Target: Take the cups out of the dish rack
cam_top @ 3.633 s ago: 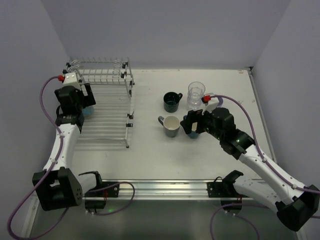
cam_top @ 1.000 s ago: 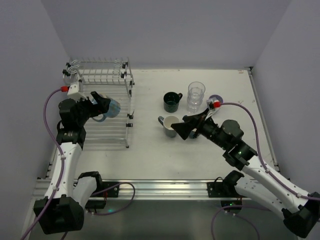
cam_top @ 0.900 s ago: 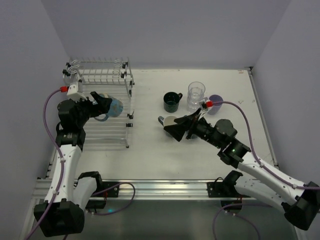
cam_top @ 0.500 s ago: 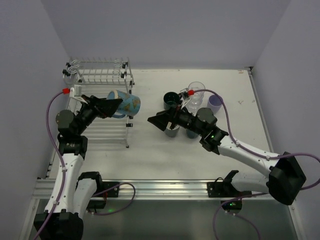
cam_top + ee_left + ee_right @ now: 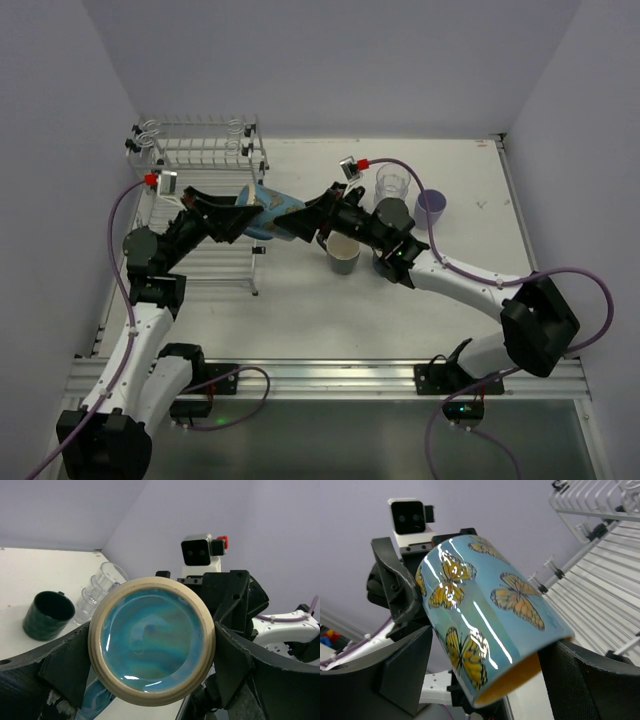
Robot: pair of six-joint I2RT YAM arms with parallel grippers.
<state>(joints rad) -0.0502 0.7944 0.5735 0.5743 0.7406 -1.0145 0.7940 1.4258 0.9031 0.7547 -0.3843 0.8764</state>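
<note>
View from above: butterfly mug (image 5: 274, 213) is aloft by the right edge of the dish rack (image 5: 205, 215), between the two arms. Left end effector (image 5: 248, 212) is clenched on its base end; right end effector (image 5: 302, 222) meets its mouth end. Grey mug (image 5: 345, 263), glass tumblers (image 5: 392, 183) and lavender cup (image 5: 431, 206) stand on the counter (image 5: 300, 320). Left wrist view: both fingers (image 5: 67, 662) press the mug's base. Right wrist view: fingers (image 5: 405, 672) flank the rim and appear close to it; whether they grasp it cannot be told.

Tilted blue butterfly mug (image 5: 492, 622) sits between the right fingers (image 5: 405, 667); dish rack (image 5: 602, 555) lies behind.
</note>
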